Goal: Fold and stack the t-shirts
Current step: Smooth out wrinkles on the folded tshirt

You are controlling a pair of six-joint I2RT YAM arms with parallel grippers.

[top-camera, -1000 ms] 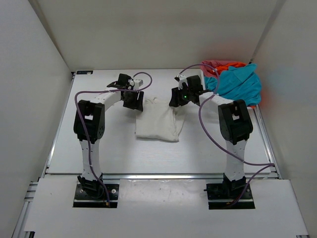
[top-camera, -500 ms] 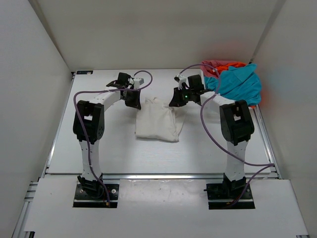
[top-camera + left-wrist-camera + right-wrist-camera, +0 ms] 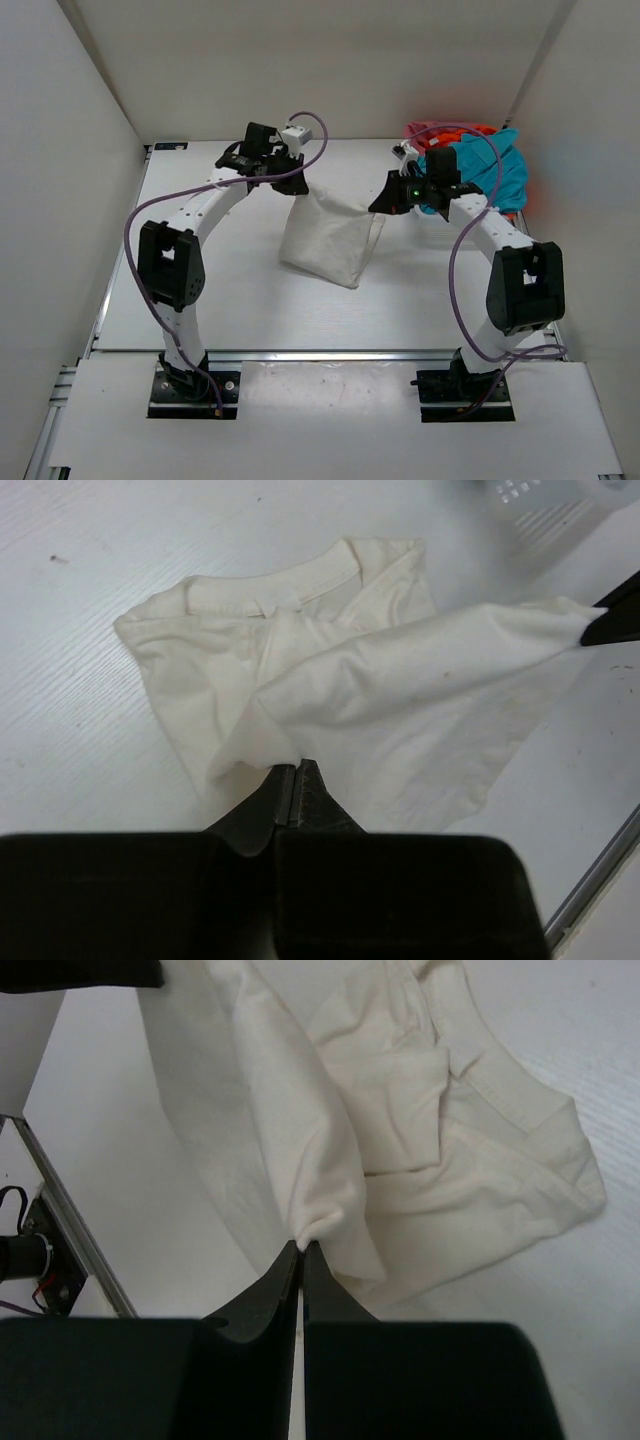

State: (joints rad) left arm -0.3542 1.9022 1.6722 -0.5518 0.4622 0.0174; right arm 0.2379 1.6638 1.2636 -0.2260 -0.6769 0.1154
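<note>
A white t-shirt (image 3: 330,243) hangs partly lifted between my two grippers, its lower part still resting on the table. The left gripper (image 3: 295,192) is shut on its left edge, and the left wrist view shows the cloth (image 3: 400,690) pinched at the gripper's tips (image 3: 295,766). The right gripper (image 3: 383,209) is shut on the right edge, and a fold of the shirt (image 3: 400,1110) is bunched at its tips (image 3: 302,1246). A teal-blue t-shirt (image 3: 490,168) lies piled over an orange t-shirt (image 3: 460,128) and a pinkish-red t-shirt (image 3: 424,128) at the back right.
A white mesh basket (image 3: 560,502) stands by the coloured pile at the back right. White walls close in the table on three sides. A metal rail (image 3: 320,353) runs along the near edge, in front of the arm bases.
Both grippers have shut on the white t-shirt's far edge and raised it off the table. The right arm has swung out to the right, and the left wrist has moved back.
</note>
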